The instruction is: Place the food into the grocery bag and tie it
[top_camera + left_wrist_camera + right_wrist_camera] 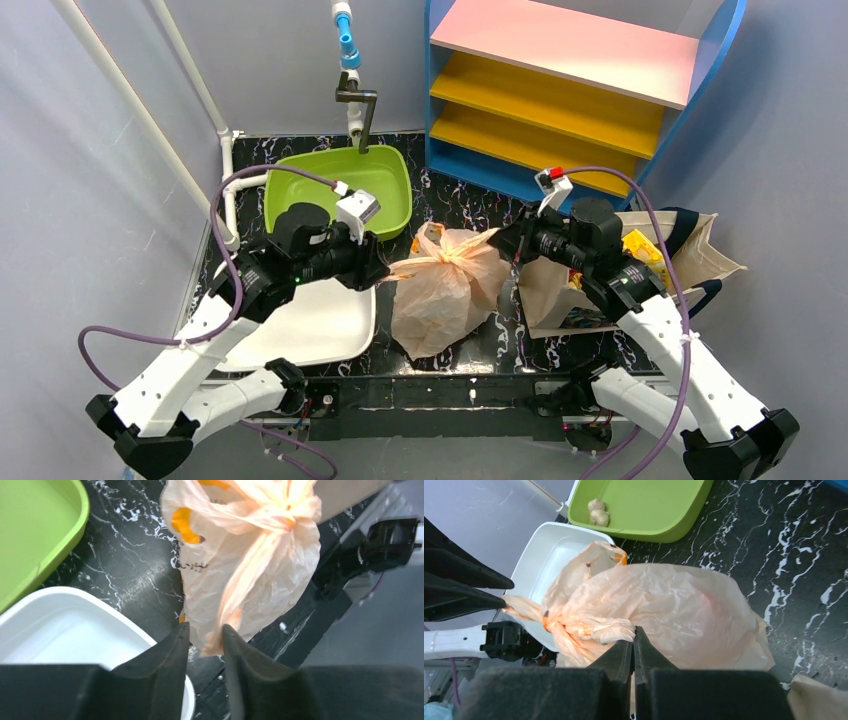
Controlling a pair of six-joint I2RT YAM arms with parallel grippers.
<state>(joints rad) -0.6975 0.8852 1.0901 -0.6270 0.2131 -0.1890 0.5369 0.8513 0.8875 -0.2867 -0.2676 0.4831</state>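
The grocery bag (445, 285) lies on the black marbled table between my arms, its handles twisted into a knot (447, 250) on top. It also shows in the left wrist view (260, 570) and the right wrist view (674, 610). The food is hidden inside; only a faint pinkish-red shape (182, 525) shows through the plastic. My left gripper (383, 270) (205, 630) is open, with a handle's loose end lying between its fingers. My right gripper (508, 243) (633, 635) is shut on the other handle strand beside the knot (556, 625).
A white tray (320, 325) lies under my left arm. A green basin (340, 185) behind it holds two pale bulbs (596, 511), under a faucet (355, 100). A cream canvas tote (700, 255) with something yellow inside lies right. A coloured shelf (580, 90) stands at the back.
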